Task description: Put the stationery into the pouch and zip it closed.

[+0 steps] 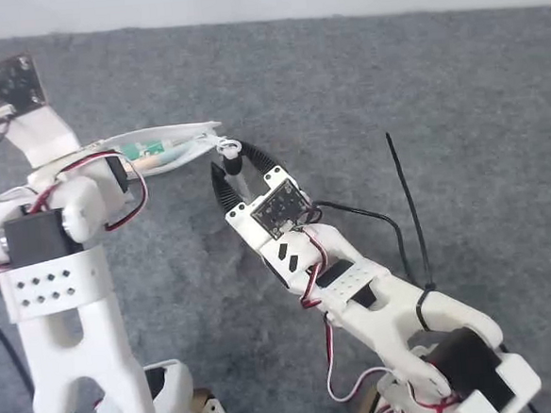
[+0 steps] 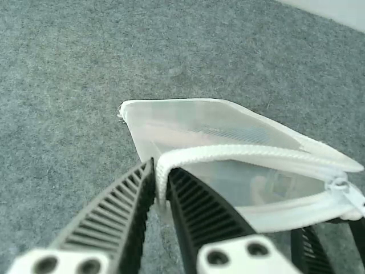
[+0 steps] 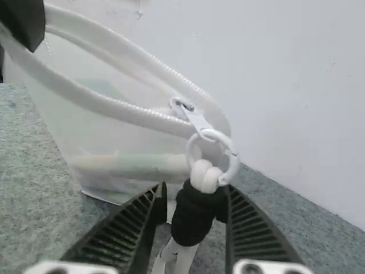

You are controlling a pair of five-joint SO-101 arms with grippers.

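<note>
Pouch (image 2: 228,142): translucent, stationery (image 3: 131,162) inside, held off the grey mat (image 1: 457,90). Its long axis spans from the left gripper (image 2: 160,169), pinching one zip edge, to the right gripper (image 3: 194,194), open around the black zipper pull (image 3: 197,220).
Mouth: gaping, slider (image 3: 185,109) at the right jaws' end.
Risks: the rounded pull likely slips out under tension; the slider may jam against the left jaws.

The pouch (image 1: 163,146) mouth gapes as a narrow slit between its two zip rows. The left gripper (image 2: 159,171) pinches one end and the right gripper (image 3: 194,191) is part open about the zip pull (image 3: 206,171) at the other (so both ends are blocked). Open grey carpet (image 1: 418,74) lies beyond the pouch. A black cable (image 1: 376,216) and a thin black strap (image 1: 409,207) clutter the ground beside the right arm.
</note>
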